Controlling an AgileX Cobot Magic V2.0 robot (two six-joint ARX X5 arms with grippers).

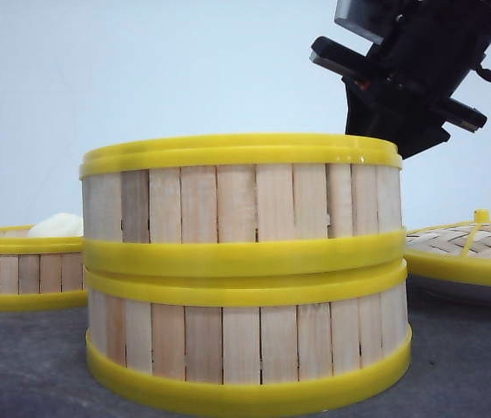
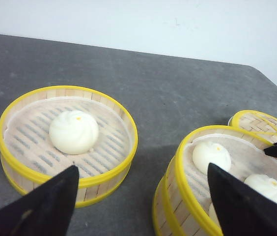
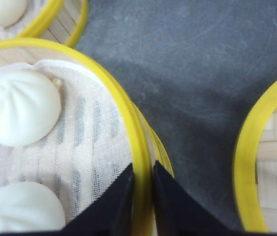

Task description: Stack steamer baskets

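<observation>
**Two baskets stacked, one still apart, with the right gripper pinching the top rim**

Two round, shallow steamer baskets of light-wood slats with thick yellow plastic rings sit one on the other near the front edge of the dark grey table (image 2: 168, 93). The upper basket (image 1: 241, 205) rests on the lower basket (image 1: 250, 348), their yellow rings meeting all the way round in the front view, apparently level. White cloth lines the upper basket, which holds round white steamed buns (image 3: 18, 105).

The right gripper (image 3: 143, 196), black, is clenched on the upper basket's yellow rim: one finger inside the wall, one outside, the ring squeezed between them.

The third basket (image 2: 67, 142), with the same slats and yellow rings, stands alone towards the table's left side, apart from the stack. It holds a single white bun (image 2: 73, 132). The left gripper (image 2: 143, 201) hangs above and between this basket and the stack, its dark fingers spread wide and holding nothing.

A flat woven-bamboo lid (image 1: 472, 252) with a yellow rim and knob lies towards the table's right side, near the stack.

Risks, as a judgement: if the right gripper lifts or pulls sideways before letting go, it could drag the upper basket off-centre or tip it, spilling buns. A one-sided rim grip would also let a lifted basket tilt. The left gripper, coming down on the lone basket, could press its bun or catch the stack's edge, since the two stand fairly close.
</observation>
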